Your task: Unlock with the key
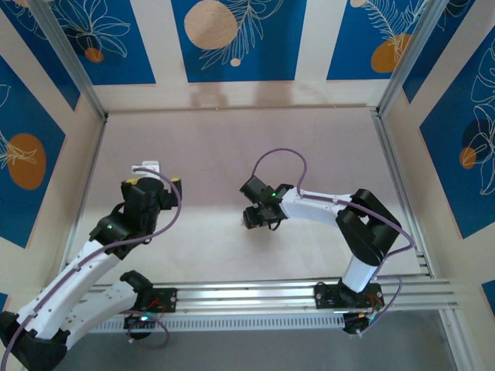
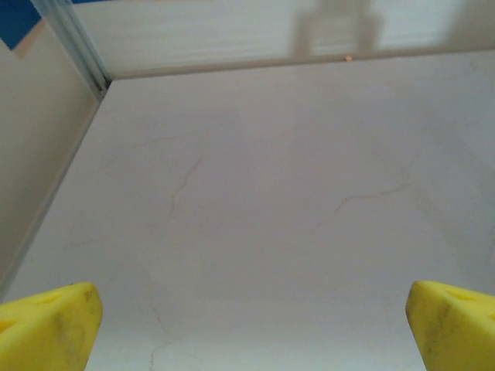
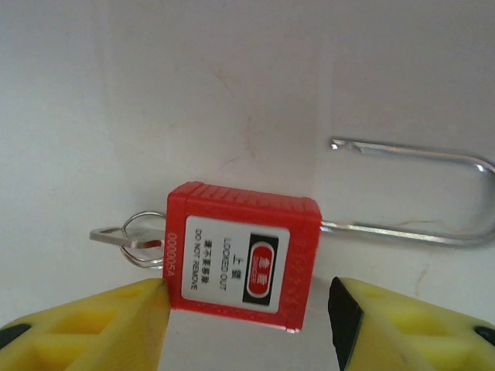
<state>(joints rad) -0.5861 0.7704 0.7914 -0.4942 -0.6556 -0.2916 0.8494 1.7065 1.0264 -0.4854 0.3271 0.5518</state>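
1 key (image 3: 116, 236), long axis horizontal, bow sticking left from padlock (image 3: 240, 255).

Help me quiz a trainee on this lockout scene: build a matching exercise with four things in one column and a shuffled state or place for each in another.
Things:
1 padlock body
2 shackle
3 key
4 left gripper

States:
A open wide above the table
B red, flanked by the fingers of the right gripper
C silver, one end free of the body
D sticks out of the body's end opposite the shackle

Pairs: 1-B, 2-C, 3-D, 4-A.
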